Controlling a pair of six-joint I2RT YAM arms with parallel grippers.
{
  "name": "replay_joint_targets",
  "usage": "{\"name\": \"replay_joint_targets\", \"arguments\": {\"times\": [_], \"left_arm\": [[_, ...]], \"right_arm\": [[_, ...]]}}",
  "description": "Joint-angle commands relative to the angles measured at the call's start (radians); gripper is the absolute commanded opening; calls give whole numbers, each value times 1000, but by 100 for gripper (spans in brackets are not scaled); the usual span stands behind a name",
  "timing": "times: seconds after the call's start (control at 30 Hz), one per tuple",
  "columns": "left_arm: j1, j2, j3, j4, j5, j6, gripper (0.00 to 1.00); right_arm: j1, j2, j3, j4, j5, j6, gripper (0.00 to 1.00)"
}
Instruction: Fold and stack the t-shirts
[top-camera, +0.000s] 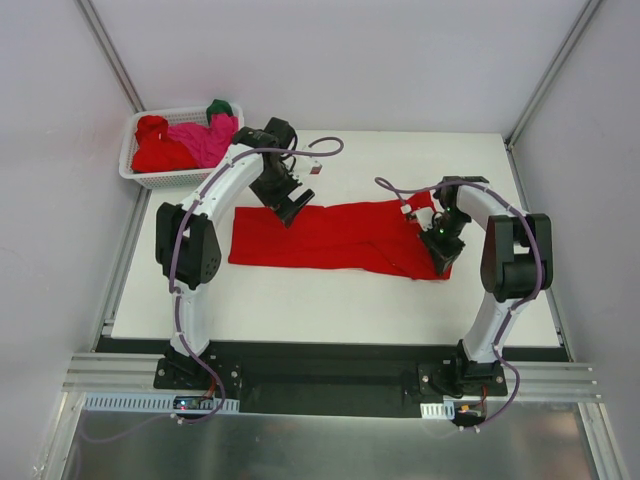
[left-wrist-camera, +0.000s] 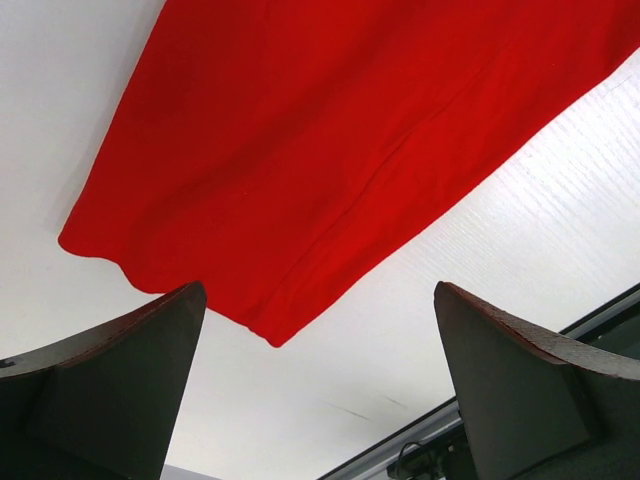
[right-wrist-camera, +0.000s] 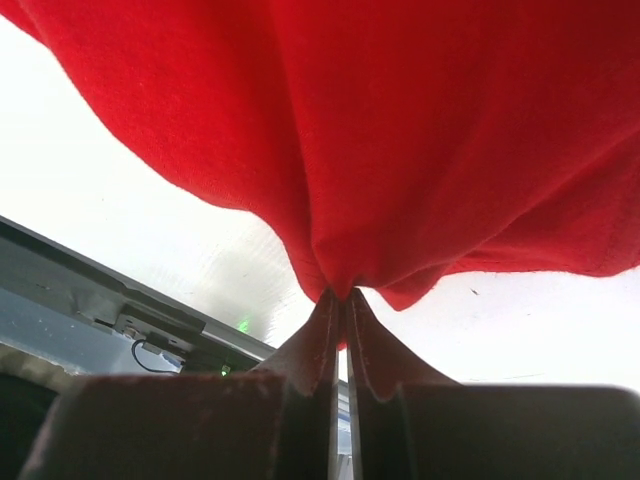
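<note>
A bright red t-shirt (top-camera: 330, 238) lies folded into a long strip across the middle of the white table. My left gripper (top-camera: 293, 207) hovers open and empty over its far left edge; the left wrist view shows the shirt's corner (left-wrist-camera: 300, 180) between the spread fingers (left-wrist-camera: 110, 390). My right gripper (top-camera: 441, 252) is shut on the right end of the shirt, and the cloth (right-wrist-camera: 400, 140) bunches into the closed fingertips (right-wrist-camera: 318, 345). More shirts sit in the basket: red (top-camera: 158, 150), magenta-pink (top-camera: 205, 140) and dark green (top-camera: 220, 107).
The white lattice basket (top-camera: 160, 180) stands at the table's far left corner. A metal rail (top-camera: 330, 380) runs along the near edge by the arm bases. Frame posts rise at the back corners.
</note>
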Motion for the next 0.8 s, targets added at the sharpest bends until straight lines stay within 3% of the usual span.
{"name": "replay_joint_targets", "arguments": {"times": [0.0,0.13,0.2,0.27,0.3,0.5,0.63,0.77], "left_arm": [[-13,-25,12,-29,-20,22,99],[-17,-26,9,-29,-21,22,99],[-18,-28,1,-29,-24,25,99],[-20,-32,-8,-28,-38,31,99],[-20,-34,-27,-26,-70,33,99],[19,-115,-154,35,-130,23,99],[40,-82,-99,40,-130,-23,99],[39,-34,5,33,-84,-6,99]], "right_arm": [[4,-42,6,-31,21,-6,1],[3,-43,19,-18,39,-3,7],[3,-42,22,-5,70,-3,23],[1,-46,26,3,109,-4,75],[0,-61,38,14,126,-3,96],[-39,-106,186,21,222,5,96],[-34,-74,346,-40,113,8,96],[-17,-51,391,-58,93,13,96]]}}
